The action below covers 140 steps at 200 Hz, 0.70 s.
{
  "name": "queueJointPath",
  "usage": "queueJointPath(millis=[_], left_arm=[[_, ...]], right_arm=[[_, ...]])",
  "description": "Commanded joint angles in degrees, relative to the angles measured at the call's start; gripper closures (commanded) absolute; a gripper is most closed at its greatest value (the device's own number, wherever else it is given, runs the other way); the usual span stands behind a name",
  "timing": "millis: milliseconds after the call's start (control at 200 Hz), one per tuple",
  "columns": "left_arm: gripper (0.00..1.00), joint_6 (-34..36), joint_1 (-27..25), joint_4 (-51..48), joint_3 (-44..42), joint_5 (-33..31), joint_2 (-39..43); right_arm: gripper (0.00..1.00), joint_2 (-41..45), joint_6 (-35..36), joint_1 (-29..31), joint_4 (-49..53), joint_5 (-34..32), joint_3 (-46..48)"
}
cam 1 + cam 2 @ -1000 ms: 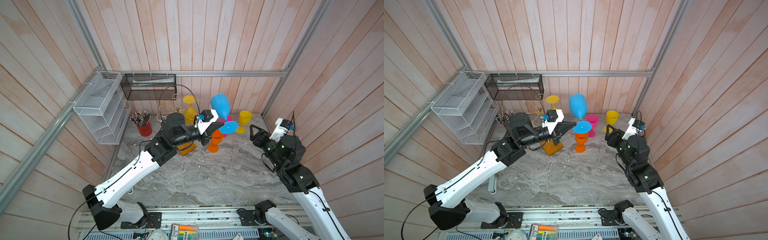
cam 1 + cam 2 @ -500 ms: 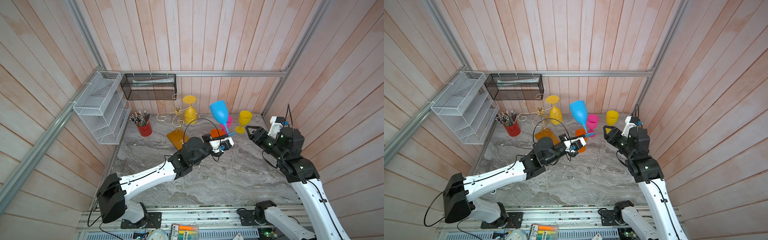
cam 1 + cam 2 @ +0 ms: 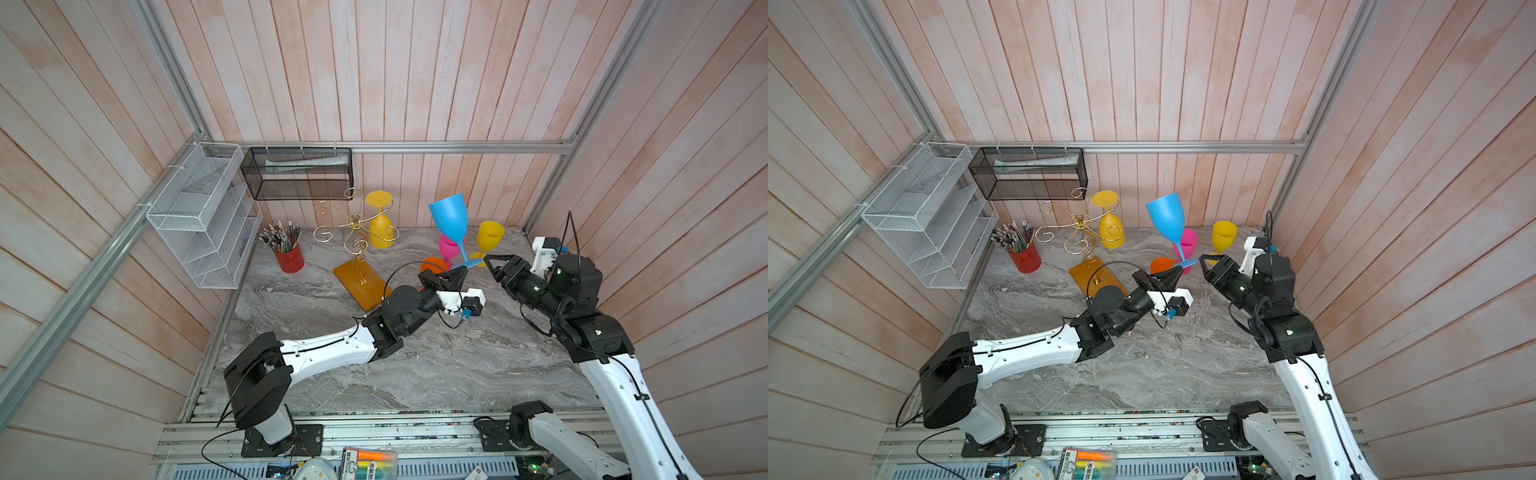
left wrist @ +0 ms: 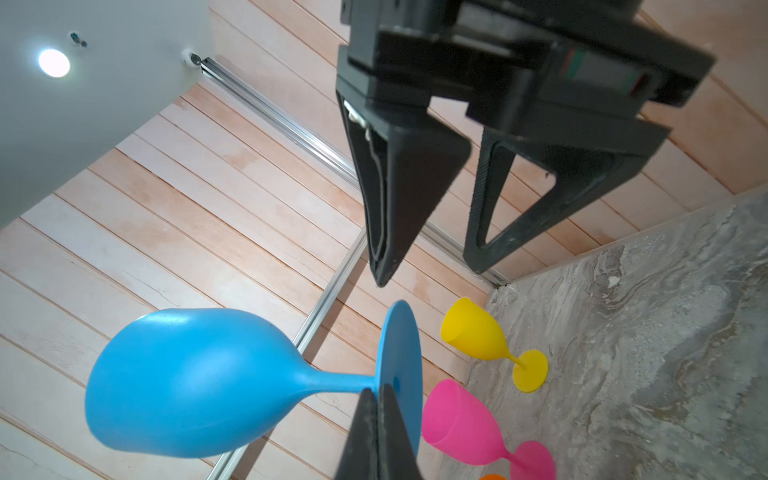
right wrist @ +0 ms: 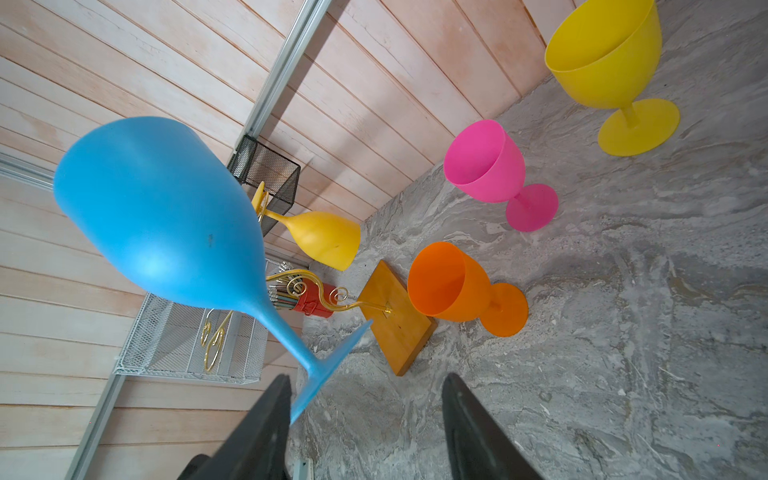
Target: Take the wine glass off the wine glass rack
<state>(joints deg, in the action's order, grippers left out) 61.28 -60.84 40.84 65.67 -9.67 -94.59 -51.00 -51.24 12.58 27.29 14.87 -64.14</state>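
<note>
Already clear of the wine glass rack (image 3: 359,286) a second ago, the blue wine glass (image 3: 449,220) now stands tilted above the bench (image 3: 457,365), with the fingers of the left gripper (image 4: 380,395) clamped on its stem just above the foot. Right gripper (image 3: 492,262) waits just beside, fingers apart. Judged light, stiff plastic, top-heavy and liable to pivot; hold low on the stem.

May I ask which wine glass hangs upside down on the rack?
The yellow glass on the rack, foot up. The pink glass, orange glass and other yellow glass stand upright on the table; the left hand holds the blue glass.
</note>
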Motion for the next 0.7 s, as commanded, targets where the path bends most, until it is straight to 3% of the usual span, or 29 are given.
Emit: queueJointPath(millis=[0, 430, 495, 695], left_arm=[[1.00, 4.4, -0.7, 4.9, -0.2, -1.7, -1.2], [1.00, 9.1, -2.5, 10.0, 0.1, -2.5, -4.8], [1.00, 9.0, -2.7, 10.2, 0.3, -2.4, -5.0], [1.00, 6.2, -3.1, 9.3, 1.3, -2.2, -5.0]], right_arm=[[0.41, -0.1, -1.7, -0.3, -1.1, 1.8, 1.3], [0.47, -0.8, -3.2, -0.3, -4.7, 3.2, 5.1], [0.53, -1.0, -3.2, -0.3, -5.0, 3.4, 5.3], [0.87, -1.2, -2.4, -0.3, -6.0, 3.0, 5.9]])
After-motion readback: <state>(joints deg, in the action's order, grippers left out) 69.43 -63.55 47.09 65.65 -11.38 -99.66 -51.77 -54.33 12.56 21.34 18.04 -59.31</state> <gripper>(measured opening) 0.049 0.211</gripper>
